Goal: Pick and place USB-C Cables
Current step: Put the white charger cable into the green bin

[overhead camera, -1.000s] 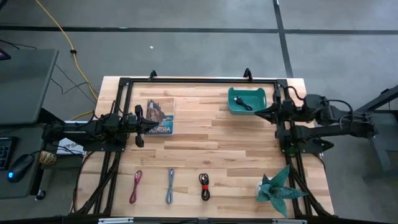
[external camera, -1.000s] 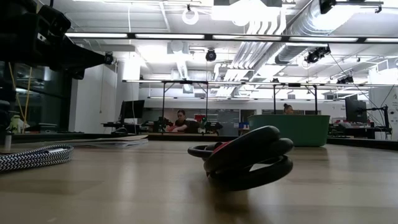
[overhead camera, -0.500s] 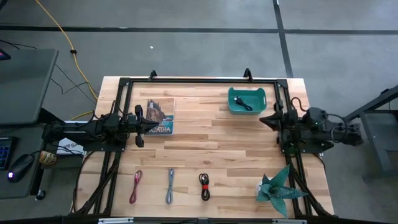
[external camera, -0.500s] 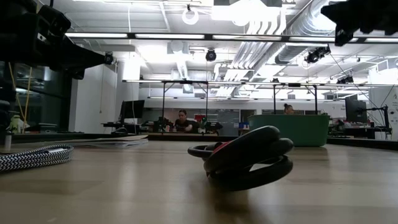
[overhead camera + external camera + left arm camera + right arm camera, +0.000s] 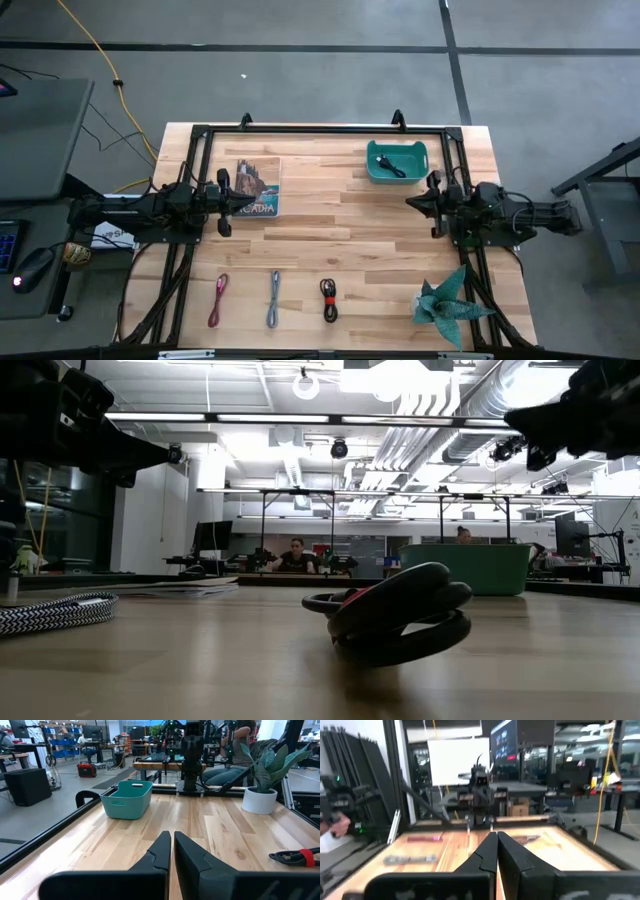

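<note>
Cables are laid in a row along the near edge of the wooden table (image 5: 340, 215): a pink cable (image 5: 218, 299), a grey cable (image 5: 274, 299) and a red-and-black coil (image 5: 328, 299), each stretched with its long axis running from the near edge toward the far edge. A black cable (image 5: 392, 167) is seen lying already in the teal bin (image 5: 374, 171) at the far right.

The right gripper (image 5: 412, 201) is held above the table's right side, just in front of the bin, its fingers pressed together on nothing. The left gripper (image 5: 247, 201) is held over a printed card (image 5: 259, 186) at the left, likewise closed and empty.

From the right gripper the coil lies toward the near edge and a little to the left; it is judged the nearer arm for that cable, while the pink cable sits closer to the left arm. A turn of the wrist may be called for so that the fingers straddle the cable across its long axis.

The coil is seen as thick, smooth, rounded loops of rubbery sheath, bound at the middle; the grey cable looks braided. The bin is smooth plastic with rounded corners. A potted plant (image 5: 447, 300) stands at the near right corner.
</note>
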{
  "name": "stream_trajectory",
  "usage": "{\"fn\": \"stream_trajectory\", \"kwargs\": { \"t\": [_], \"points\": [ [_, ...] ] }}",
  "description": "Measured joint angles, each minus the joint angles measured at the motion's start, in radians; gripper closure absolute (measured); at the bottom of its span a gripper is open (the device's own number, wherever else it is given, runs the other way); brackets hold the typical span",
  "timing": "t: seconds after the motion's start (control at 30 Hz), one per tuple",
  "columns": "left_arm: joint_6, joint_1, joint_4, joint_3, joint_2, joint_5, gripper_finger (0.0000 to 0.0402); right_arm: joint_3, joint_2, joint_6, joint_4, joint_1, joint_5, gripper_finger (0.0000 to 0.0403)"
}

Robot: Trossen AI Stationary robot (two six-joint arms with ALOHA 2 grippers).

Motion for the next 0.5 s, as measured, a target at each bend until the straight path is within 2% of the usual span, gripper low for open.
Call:
{"fn": "stream_trajectory", "kwargs": {
  "t": [0.5],
  "points": [
    [-0.021, 0.0, 0.0, 0.0, 0.0, 0.0, 0.0396, -0.004, 0.002, 0.039, -0.05, 0.0, 0.038, 0.0403]
  ]
}}
